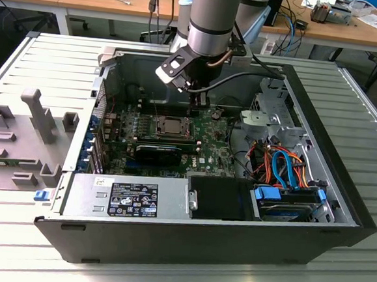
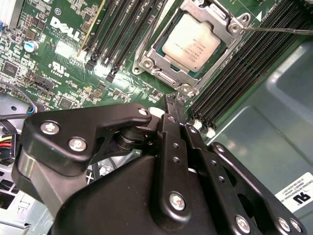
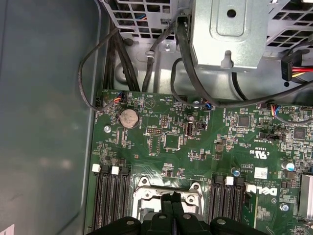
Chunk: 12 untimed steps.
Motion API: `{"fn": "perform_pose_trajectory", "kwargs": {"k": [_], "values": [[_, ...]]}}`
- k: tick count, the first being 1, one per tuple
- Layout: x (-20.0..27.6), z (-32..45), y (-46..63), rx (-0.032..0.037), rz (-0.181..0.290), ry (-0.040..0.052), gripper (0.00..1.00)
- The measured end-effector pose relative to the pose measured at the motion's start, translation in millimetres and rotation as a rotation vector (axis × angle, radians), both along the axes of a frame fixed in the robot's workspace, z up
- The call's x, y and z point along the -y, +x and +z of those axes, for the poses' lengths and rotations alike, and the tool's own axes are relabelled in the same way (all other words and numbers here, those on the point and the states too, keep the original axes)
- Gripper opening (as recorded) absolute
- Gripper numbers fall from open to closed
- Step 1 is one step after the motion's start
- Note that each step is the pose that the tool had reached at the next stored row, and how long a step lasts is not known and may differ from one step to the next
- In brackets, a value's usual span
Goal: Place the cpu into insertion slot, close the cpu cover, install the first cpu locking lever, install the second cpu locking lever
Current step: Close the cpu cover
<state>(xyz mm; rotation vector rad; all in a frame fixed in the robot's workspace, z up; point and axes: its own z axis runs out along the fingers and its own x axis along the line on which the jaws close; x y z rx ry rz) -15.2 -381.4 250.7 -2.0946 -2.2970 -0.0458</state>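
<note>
1. Here, the gripper point(image 2: 173, 102) hangs low inside the open computer case point(image 1: 341, 192), over the green motherboard point(image 3: 195, 147).
2. Its two thin black fingers point(image 2: 169, 112) are pressed together in both wrist views, with nothing visible between them, so it is clenched and holds nothing.
3. The cpu point(image 2: 193, 41) lies just ahead of the fingertips, flat and seated in the insertion slot point(image 1: 174, 127), with its dull silver top facing up.
4. The cpu cover point(image 2: 168, 72) is folded down over the chip; its silvery frame rings the chip, and the metal top shows through the square window.
5. The fingertips are very near the closest corner of the socket frame; whether they touch it cannot be told.
6. A thin metal lever rod point(image 2: 279, 30) runs away from the socket's far corner, on the far side from the gripper; whether it is latched cannot be told.
7. Long black memory slots point(image 2: 122, 29) flank the socket on both sides of the fingers, running the same way the fingers point.
8. In the first wrist view, a round coin battery point(image 3: 129, 118) sits on the board well beyond the fingertips, and farther on a grey metal drive cage point(image 3: 227, 34) stands with black cables point(image 3: 183, 44) hanging beside it.
9. In the exterior view, the arm comes down from above to the board's far edge, with the socket just on the near side of the gripper.
</note>
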Motion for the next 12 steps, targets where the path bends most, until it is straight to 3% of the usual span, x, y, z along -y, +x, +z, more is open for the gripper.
{"fn": "perform_pose_trajectory", "kwargs": {"k": [12], "values": [[0.0,-0.3,-5.2,0.0000,0.000,0.0000,0.11]]}}
